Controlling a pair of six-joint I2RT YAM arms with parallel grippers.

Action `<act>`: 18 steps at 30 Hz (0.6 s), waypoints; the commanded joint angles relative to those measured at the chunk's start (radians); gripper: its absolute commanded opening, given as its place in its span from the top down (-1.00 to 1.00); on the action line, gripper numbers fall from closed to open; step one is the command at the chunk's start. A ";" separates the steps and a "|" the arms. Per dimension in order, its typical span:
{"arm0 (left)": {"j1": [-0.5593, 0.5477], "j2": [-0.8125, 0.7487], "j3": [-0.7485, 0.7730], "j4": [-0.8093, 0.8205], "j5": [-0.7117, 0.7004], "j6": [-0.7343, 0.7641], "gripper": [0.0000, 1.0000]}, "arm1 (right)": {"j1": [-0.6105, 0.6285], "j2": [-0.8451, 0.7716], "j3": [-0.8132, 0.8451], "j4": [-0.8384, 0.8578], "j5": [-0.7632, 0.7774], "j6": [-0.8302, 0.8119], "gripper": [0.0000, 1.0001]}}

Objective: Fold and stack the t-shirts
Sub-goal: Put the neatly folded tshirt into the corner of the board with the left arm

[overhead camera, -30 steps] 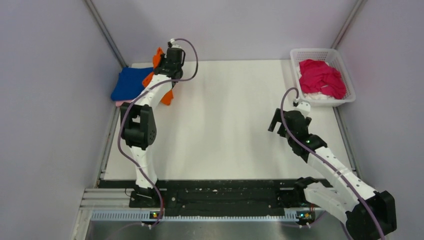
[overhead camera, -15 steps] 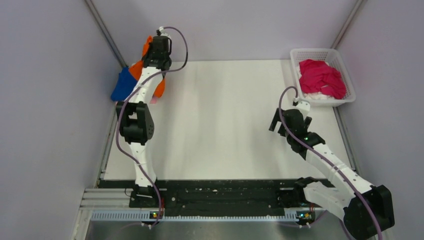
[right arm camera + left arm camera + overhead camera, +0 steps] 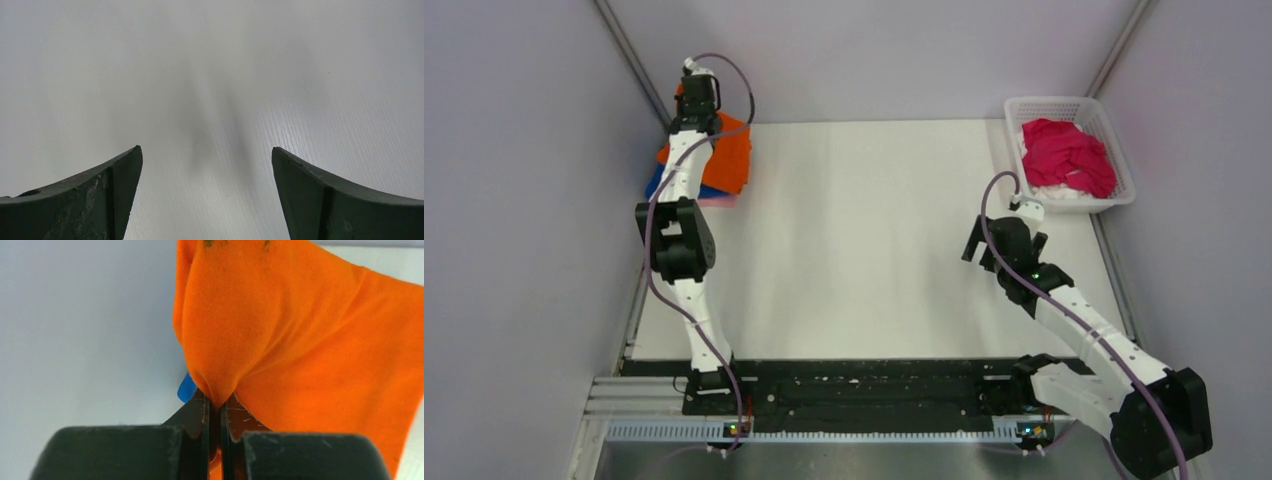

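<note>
At the far left corner of the worktop (image 3: 874, 260) I see my left claw (image 3: 214, 407) pinched tight on a fold of the orange t-shirt (image 3: 310, 340). That shirt drapes over the blue t-shirt (image 3: 655, 186) and the pale pink t-shirt (image 3: 717, 201) beneath it. Further right, my right claw (image 3: 205, 148) hangs wide open above the worktop, and the magenta t-shirt (image 3: 1069, 155) lies crumpled in the white basket (image 3: 1064, 102) at the far right corner.
</note>
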 commanded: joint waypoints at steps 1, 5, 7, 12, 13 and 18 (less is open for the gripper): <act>0.058 0.034 0.045 0.026 0.062 -0.079 1.00 | -0.011 0.017 0.048 0.028 0.021 -0.013 -0.97; 0.084 0.099 0.093 0.022 0.038 -0.088 1.00 | -0.011 0.044 0.062 0.020 0.020 -0.020 -0.97; 0.100 0.123 0.116 0.016 0.028 -0.111 1.00 | -0.012 0.051 0.066 0.017 0.020 -0.019 -0.97; 0.142 0.155 0.143 0.019 0.050 -0.195 0.97 | -0.011 0.056 0.070 0.018 0.014 -0.011 -0.98; 0.146 0.162 0.153 0.022 0.033 -0.201 0.81 | -0.012 0.057 0.071 0.019 0.010 -0.011 -0.97; 0.148 0.164 0.208 0.024 -0.068 -0.205 -0.97 | -0.012 0.042 0.077 -0.002 0.012 0.003 -0.97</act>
